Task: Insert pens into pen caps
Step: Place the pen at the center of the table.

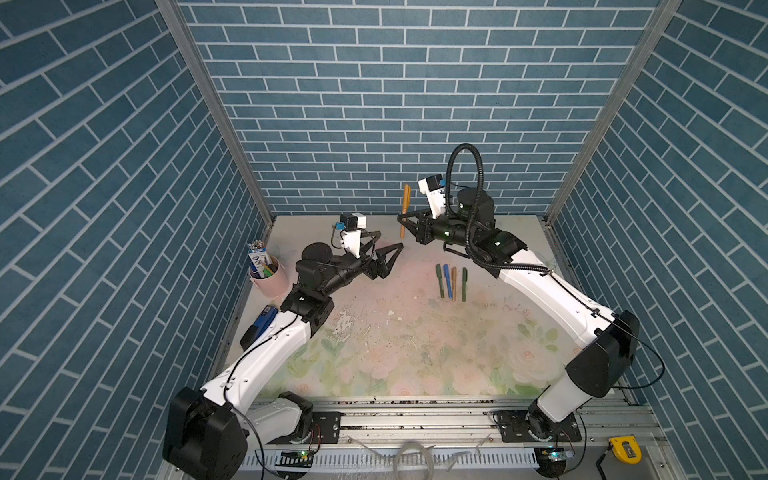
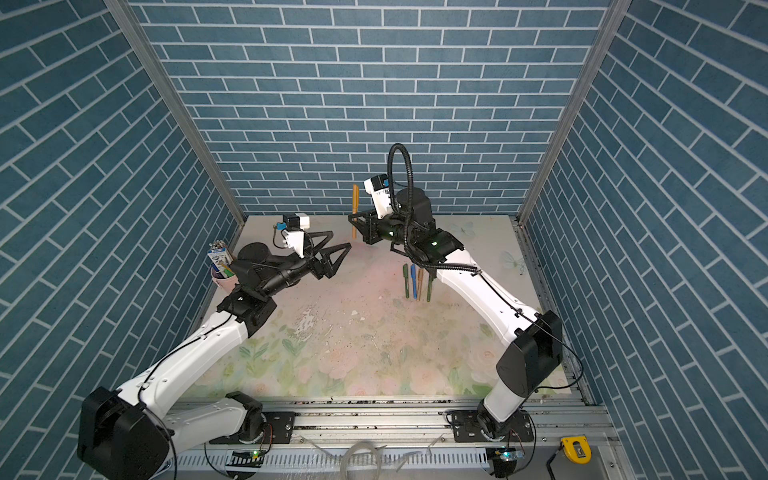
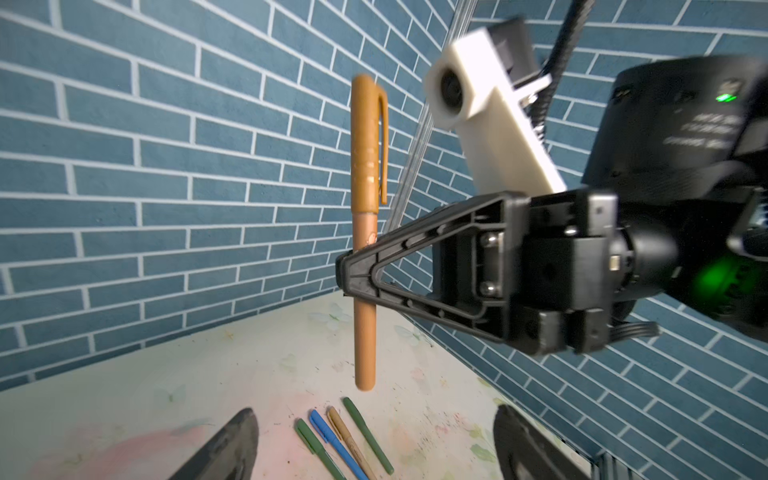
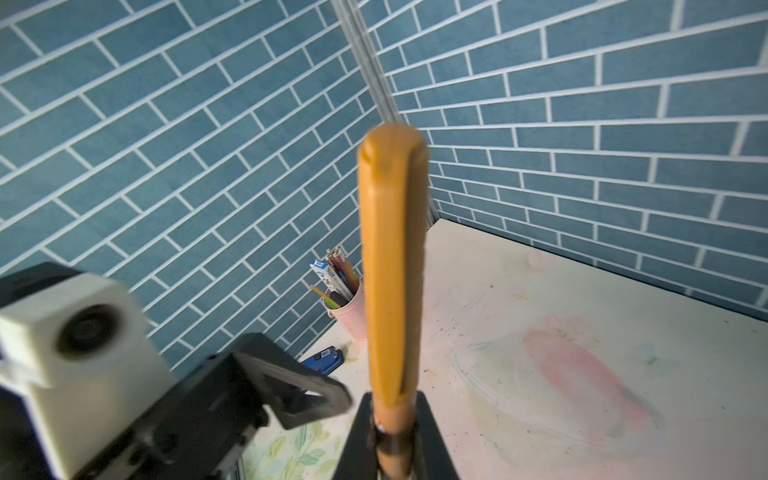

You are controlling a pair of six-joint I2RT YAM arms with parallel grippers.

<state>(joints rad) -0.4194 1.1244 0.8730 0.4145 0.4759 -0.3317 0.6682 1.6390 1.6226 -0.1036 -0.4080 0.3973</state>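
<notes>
A golden-brown pen [image 1: 404, 224] stands upright in the air at the back of the table, with a golden-brown pen cap [image 1: 406, 194] on its top end. My right gripper [image 1: 402, 218] is shut on the pen's barrel below the cap [image 4: 392, 257], as the left wrist view shows [image 3: 365, 332]. My left gripper [image 1: 388, 242] hangs open to the left of the pen, apart from it, with nothing between its fingers [image 3: 239, 436]. Several capped pens lie side by side on the table: dark green [image 1: 439, 280], blue [image 1: 448, 279], golden-brown [image 1: 454, 282] and dark green [image 1: 464, 284].
A pink cup [image 1: 272, 282] with pencils and a white-blue carton stands at the left edge. A blue-and-black stapler [image 1: 259, 326] lies beside the left arm. A yellow tape measure [image 1: 622, 448] sits off the table at the front right. Brick walls enclose three sides.
</notes>
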